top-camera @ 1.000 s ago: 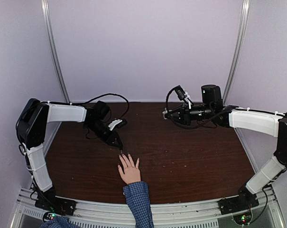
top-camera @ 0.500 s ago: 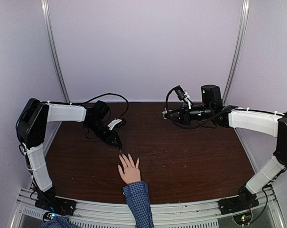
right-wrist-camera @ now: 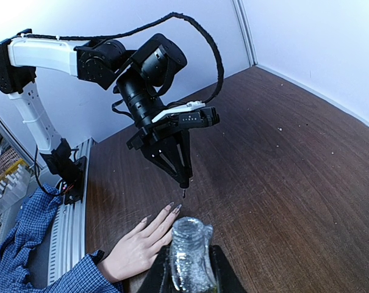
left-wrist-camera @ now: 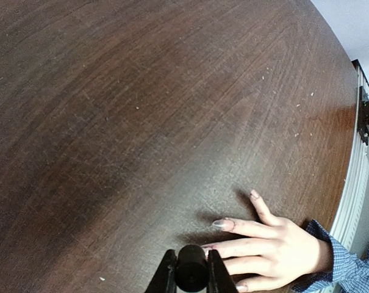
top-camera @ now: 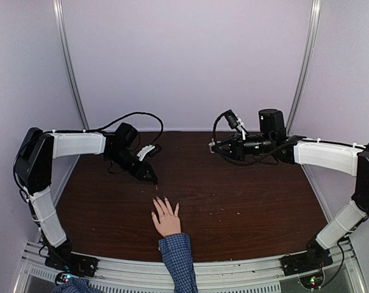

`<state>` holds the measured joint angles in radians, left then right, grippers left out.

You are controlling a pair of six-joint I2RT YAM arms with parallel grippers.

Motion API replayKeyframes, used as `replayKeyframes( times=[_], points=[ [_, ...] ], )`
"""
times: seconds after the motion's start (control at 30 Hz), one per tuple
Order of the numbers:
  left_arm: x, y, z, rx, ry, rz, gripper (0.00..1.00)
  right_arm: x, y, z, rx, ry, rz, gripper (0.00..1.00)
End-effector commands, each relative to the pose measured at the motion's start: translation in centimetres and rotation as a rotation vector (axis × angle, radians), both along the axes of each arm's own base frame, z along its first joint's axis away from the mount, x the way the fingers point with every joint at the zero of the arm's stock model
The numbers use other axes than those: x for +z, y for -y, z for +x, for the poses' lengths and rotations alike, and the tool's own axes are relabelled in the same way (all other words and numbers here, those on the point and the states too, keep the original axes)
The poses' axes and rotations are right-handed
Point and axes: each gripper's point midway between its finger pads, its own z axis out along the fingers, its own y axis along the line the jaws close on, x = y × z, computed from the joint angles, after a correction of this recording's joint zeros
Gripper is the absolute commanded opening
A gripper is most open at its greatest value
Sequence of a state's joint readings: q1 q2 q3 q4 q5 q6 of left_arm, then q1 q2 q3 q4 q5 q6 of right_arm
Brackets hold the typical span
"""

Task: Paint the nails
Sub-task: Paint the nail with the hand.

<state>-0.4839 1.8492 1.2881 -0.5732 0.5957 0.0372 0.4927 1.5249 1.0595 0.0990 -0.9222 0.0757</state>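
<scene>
Left gripper [right-wrist-camera: 183,177]: narrow, clamped on a small round black cap [left-wrist-camera: 191,276]. The fingers point down and toward the near edge of the table.
Brush: a thin tip [right-wrist-camera: 183,194] hangs straight below that gripper, clear of the wood.
Person's hand [top-camera: 166,221]: just below and on the near side of the left gripper. It lies palm down on the table with the fingers spread and pointing up at the brush.
Nails [left-wrist-camera: 221,224]: at the ends of those fingers, the nearest thing to the brush tip. They are close to the tip but apart from it, with a gap showing in the right wrist view. They look long and pale, and whether any carries polish cannot be told.
Cuff [top-camera: 177,247]: blue checked cloth behind the wrist, farther from the left gripper than the fingers, reaching to the table's near edge.
Table [top-camera: 245,207]: dark brown wood under the left gripper and the person's hand, with a few pale specks.
Right gripper [top-camera: 212,146]: well apart from the left one, across the table at the far side. It is held level and faces the left gripper.
Right gripper's grip: narrow, closed around a small clear glass bottle [right-wrist-camera: 187,253].
Bottle: upright between the right fingers, its neck uncapped, raised above the wood.
Cable [top-camera: 138,116]: black loop rising behind the left wrist.
</scene>
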Motion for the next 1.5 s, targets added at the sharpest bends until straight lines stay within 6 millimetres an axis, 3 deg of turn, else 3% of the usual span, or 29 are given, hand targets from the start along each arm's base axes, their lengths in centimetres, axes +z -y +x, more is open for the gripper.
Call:
replayKeyframes(
  times=[0.0,0.5,1.47],
  points=[
    [0.9,0.9,-0.4,-0.044,0.018,-0.032,0.0,0.6,0.1,0.0,0.009,0.02,0.02,0.0],
    [-0.7,1.6,-1.8,-0.1,-0.025,0.014,0.0,0.5,0.1,0.1,0.008,0.018,0.018,0.0],
    [-2.6,1.4,-1.7,-0.094,-0.059,0.074,0.0,0.4,0.1,0.1,0.007,0.018,0.018,0.0]
  ],
)
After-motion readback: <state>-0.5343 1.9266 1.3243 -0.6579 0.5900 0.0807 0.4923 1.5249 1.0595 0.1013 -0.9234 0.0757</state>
